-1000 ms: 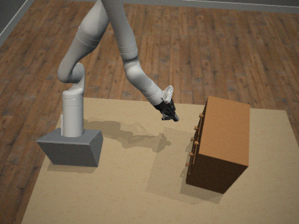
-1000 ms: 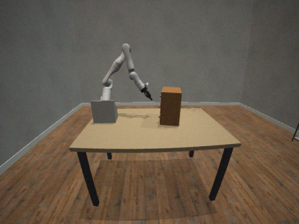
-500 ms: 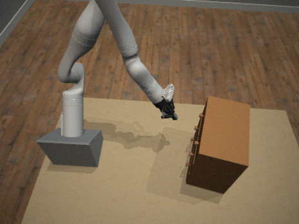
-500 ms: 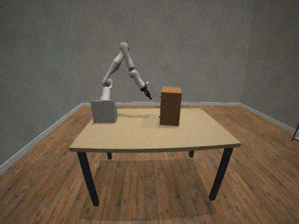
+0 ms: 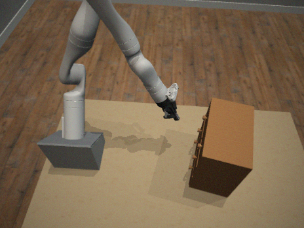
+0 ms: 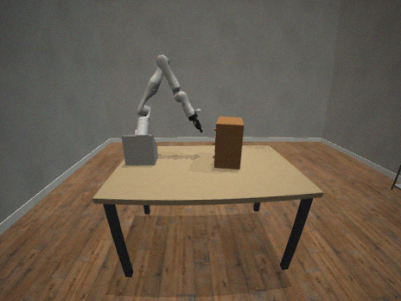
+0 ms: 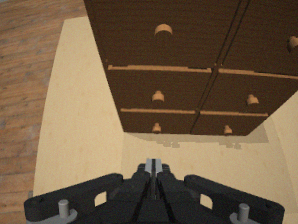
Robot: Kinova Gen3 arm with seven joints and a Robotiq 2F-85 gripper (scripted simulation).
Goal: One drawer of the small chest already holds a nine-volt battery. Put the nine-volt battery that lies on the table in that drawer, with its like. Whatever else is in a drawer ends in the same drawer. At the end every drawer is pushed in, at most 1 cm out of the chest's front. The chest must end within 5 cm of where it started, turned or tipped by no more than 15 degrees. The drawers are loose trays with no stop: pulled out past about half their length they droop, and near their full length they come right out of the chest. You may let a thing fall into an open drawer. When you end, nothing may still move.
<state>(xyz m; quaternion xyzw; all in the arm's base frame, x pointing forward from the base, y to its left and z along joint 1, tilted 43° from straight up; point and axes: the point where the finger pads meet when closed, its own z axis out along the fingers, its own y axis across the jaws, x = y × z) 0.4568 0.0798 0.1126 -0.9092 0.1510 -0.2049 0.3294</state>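
Tool [image 5: 171, 118] [image 6: 201, 131] [image 7: 153, 168] hangs before the chest [image 5: 228, 131] [image 6: 229, 144] [image 7: 165, 45], fingers together on nothing. Drawers look pushed in. No battery is visible on the desk [image 5: 124, 196] [image 6: 207, 186] [image 7: 75, 125]; best draw each knob [image 5: 204, 117] [image 7: 163, 30] gently, well short of halfway.

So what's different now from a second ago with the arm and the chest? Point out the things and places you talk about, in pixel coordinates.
The arm [image 5: 144, 69] [image 6: 172, 80] has drawn back slightly and upward, carrying the tool [image 5: 176, 118] [image 6: 201, 131] [image 7: 153, 168] a little away from the chest [image 5: 229, 134] [image 6: 229, 144] [image 7: 165, 50]. The tool is shut, holding nothing. The chest stayed put, with no visible change in its drawers.
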